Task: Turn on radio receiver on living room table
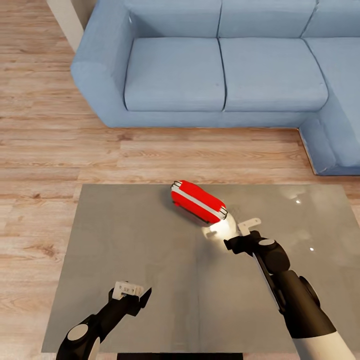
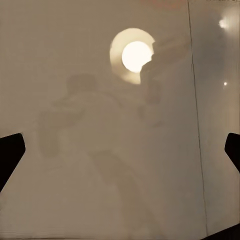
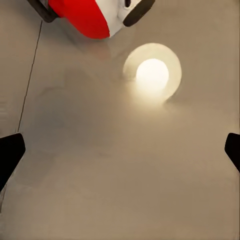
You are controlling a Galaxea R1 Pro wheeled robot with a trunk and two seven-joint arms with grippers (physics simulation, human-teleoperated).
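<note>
One radio receiver (image 1: pixel 198 201) lies on the table (image 1: pixel 125 240), toward the far edge, right of centre. Red body tipped over, long axis on a diagonal: one end points to the far left, the other to the near right, toward the right gripper (image 1: pixel 241 231). A pale trim stripe runs the length of the body. Near-right end carries white trim and a dark rim; dial and grille are not readable from the head view.

Right gripper sits just beside that near-right end, apart from it as far as I can tell. In the right wrist view the fingertips (image 3: pixel 11 152) show as dark corners at opposite edges, so the jaws stand spread wide with nothing between them. The radio (image 3: pixel 95 15) is cut off by that frame's edge: only a red curved side, a white cap and dark rounded parts show.

Left gripper (image 1: pixel 131 292) hovers over the near left part of the table, well apart from the radio. Its fingertips (image 2: pixel 10 150) likewise sit at opposite edges, jaws spread, empty.

Glossy grey top mirrors a bright round lamp glare (image 3: pixel 152 74) and a blurred, unreadable shape. Beyond the table: pale plank floor (image 1: pixel 45 150) and a blue sofa (image 1: pixel 210 65), cut off at the top and right.
</note>
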